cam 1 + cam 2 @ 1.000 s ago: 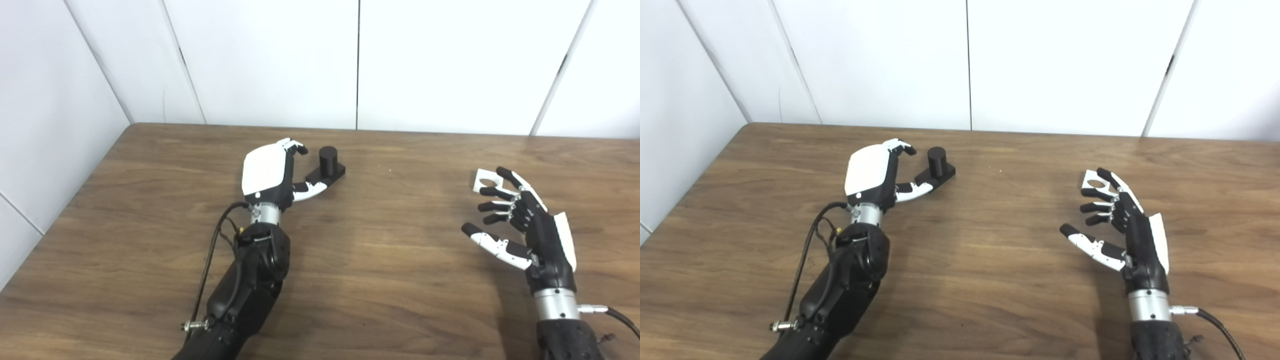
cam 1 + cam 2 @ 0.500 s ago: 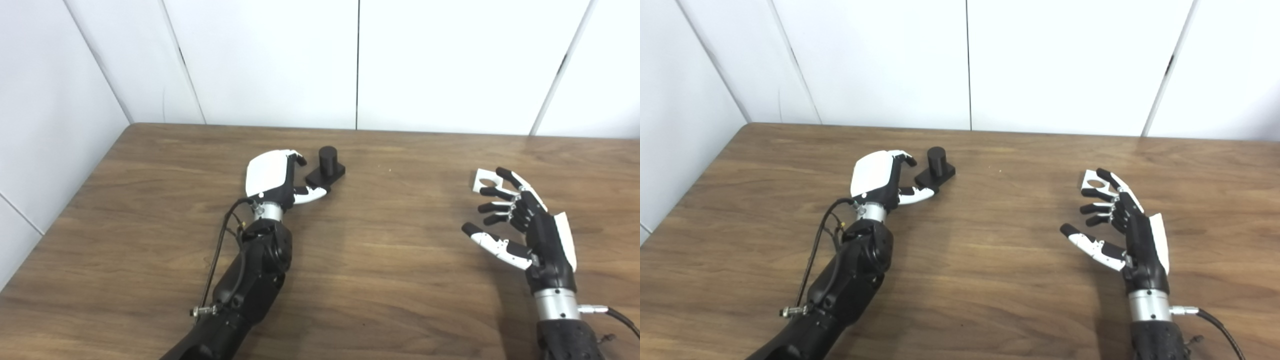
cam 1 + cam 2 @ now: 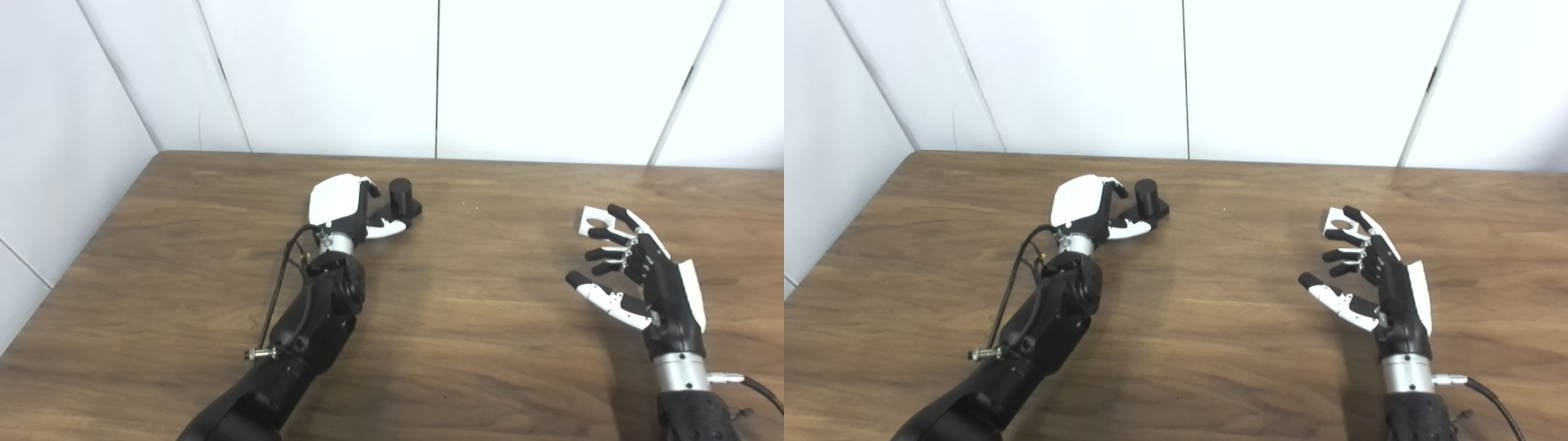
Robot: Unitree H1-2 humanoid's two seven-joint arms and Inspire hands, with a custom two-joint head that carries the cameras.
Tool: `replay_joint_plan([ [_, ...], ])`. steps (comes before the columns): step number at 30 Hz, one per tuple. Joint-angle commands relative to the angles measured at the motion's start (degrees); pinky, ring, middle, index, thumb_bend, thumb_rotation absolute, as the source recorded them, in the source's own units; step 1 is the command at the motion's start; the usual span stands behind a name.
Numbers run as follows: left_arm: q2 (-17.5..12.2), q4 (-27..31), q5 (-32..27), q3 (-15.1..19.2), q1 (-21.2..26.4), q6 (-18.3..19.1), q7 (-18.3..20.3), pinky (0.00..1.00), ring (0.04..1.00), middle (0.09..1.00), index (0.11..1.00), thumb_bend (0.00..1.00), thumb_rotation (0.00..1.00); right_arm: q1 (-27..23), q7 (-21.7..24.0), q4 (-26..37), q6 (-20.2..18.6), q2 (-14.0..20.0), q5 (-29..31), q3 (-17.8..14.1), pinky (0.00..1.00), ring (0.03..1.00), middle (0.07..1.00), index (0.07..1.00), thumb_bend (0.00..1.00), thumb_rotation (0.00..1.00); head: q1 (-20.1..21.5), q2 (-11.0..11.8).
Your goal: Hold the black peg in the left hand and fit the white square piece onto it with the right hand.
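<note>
early stage: left robot hand (image 3: 343,205) curls around the black peg (image 3: 401,196), perhaps not yet gripping; right robot hand (image 3: 637,275) spread, empty, beside the white square piece (image 3: 593,222) on the tabletop (image 3: 465,318).

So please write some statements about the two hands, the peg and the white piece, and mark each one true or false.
1. The black peg stands on the table. True.
2. The white square piece already sits on the peg. False: it lies far to the right, by the right hand.
3. The right hand's fingers are spread. True.
4. The left hand holds the peg in the air. False: it is beside the peg, at its base.
</note>
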State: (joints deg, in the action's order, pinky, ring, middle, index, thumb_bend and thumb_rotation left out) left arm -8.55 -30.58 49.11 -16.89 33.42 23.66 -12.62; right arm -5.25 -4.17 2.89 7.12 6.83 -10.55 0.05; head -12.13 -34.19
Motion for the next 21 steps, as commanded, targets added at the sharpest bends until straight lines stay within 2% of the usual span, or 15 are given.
replay_joint_plan([
  [1,-1.1,-0.1,0.1,-0.4,4.0,-0.2,-0.7,0.79,0.831,0.848,0.656,0.82,0.56,-0.5,-0.4,-0.3,0.9,0.2,-0.8,-0.2,0.50,0.599,0.716,0.847,0.54,0.11,0.0,0.0],
  [6,-1.6,-1.7,-0.1,-1.7,4.8,0.0,0.0,0.79,0.831,0.845,0.659,0.80,0.61,-0.4,-0.4,-0.1,1.1,0.3,-0.9,-0.3,0.50,0.596,0.714,0.843,0.55,0.11,0.2,-0.2],
  [11,-3.2,-2.2,0.6,-4.5,5.4,0.5,3.0,0.77,0.815,0.814,0.625,0.77,0.62,-0.1,-0.5,-0.1,1.4,0.2,-0.6,-0.5,0.49,0.587,0.714,0.843,0.55,0.11,0.2,-0.2],
  [17,-4.9,-1.1,0.1,-6.2,5.5,-0.1,5.9,0.77,0.791,0.776,0.517,0.70,0.51,0.5,-0.3,0.5,0.9,0.0,0.2,-0.7,0.49,0.588,0.716,0.844,0.54,0.11,0.3,-0.5],
  [21,-5.5,0.8,-0.2,-6.3,5.1,0.1,7.4,0.78,0.786,0.777,0.511,0.69,0.42,0.7,-0.3,0.5,1.2,0.1,0.1,-0.8,0.47,0.574,0.713,0.843,0.53,0.08,0.0,-0.7],
])
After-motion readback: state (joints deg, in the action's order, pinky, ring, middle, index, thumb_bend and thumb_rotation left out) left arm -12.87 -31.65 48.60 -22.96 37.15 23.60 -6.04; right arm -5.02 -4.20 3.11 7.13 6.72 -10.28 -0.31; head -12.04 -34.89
